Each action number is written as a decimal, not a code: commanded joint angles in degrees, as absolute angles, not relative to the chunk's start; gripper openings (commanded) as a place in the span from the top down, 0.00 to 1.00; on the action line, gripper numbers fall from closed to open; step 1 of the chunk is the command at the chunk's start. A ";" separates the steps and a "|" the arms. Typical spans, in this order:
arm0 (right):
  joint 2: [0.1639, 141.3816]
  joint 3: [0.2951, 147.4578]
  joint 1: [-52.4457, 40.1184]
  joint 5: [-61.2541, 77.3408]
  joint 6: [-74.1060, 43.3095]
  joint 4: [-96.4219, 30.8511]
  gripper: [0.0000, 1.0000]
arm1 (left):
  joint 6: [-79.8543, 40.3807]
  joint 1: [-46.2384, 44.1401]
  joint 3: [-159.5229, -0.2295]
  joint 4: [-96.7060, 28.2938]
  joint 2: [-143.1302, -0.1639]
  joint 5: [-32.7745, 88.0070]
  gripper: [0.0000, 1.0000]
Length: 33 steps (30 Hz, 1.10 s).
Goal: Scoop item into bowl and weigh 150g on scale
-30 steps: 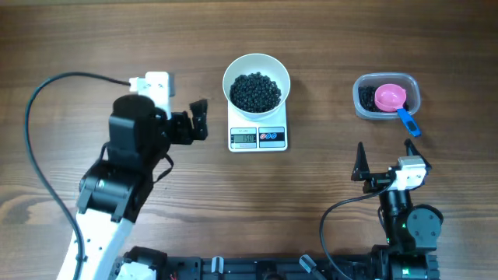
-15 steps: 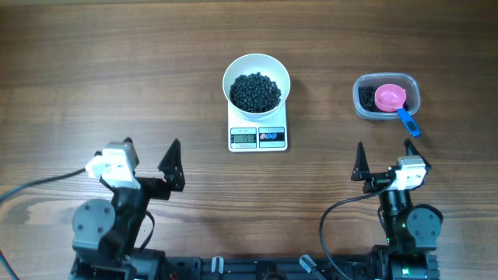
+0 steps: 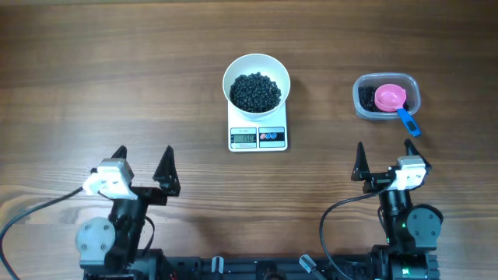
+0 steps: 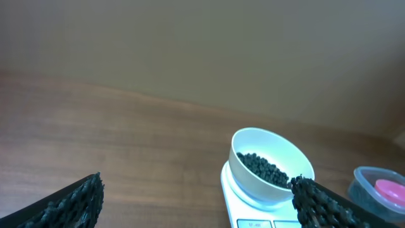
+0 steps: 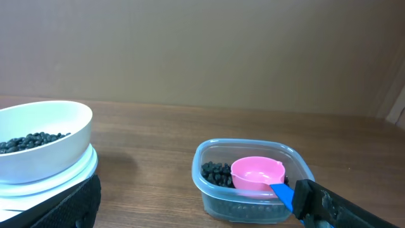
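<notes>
1. Left gripper sits with its jaws wide apart and nothing between them, parked at the front edge of the worktop toward the front-left corner.
2. A second ago I had this arm stretched out over the left half of the worktop, its fingers just beside the left side of the scale. Half a second ago it was already back at the front edge, and since then it has only shifted a little further left.
3. From the left wrist view I see both dark fingers at the bottom corners, spread apart, with wood and part of the scale and bowl visible between them.
4. The right gripper is also spread open and empty at the front edge toward the front-right corner. It has not moved across the three overhead frames.
5. The bowl stands on the rear part of the scale, around the middle of the worktop toward the back edge, in the same spot as before.
6. The black beans lie in a loose heap in the bowl.
7. The scale's display faces the front edge. Its digits are too small for me to read.
8. The clear tub stays well to the right of the scale, with some beans in it and the pink scoop resting inside, its blue handle sticking out toward the front-right.
</notes>
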<state>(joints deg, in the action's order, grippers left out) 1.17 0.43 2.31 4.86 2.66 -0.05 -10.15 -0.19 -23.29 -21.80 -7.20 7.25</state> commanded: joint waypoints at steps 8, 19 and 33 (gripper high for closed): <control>0.95 0.32 2.48 4.14 2.85 0.03 0.00 | -9.43 1.13 -19.22 -21.19 -0.54 9.23 0.00; 0.95 0.32 2.48 4.14 2.85 0.03 0.00 | -9.43 1.15 -9.58 -5.61 -0.16 9.10 0.00; 0.97 0.32 2.48 4.14 2.85 0.03 0.00 | -12.45 1.15 -0.32 10.50 -0.16 4.21 0.00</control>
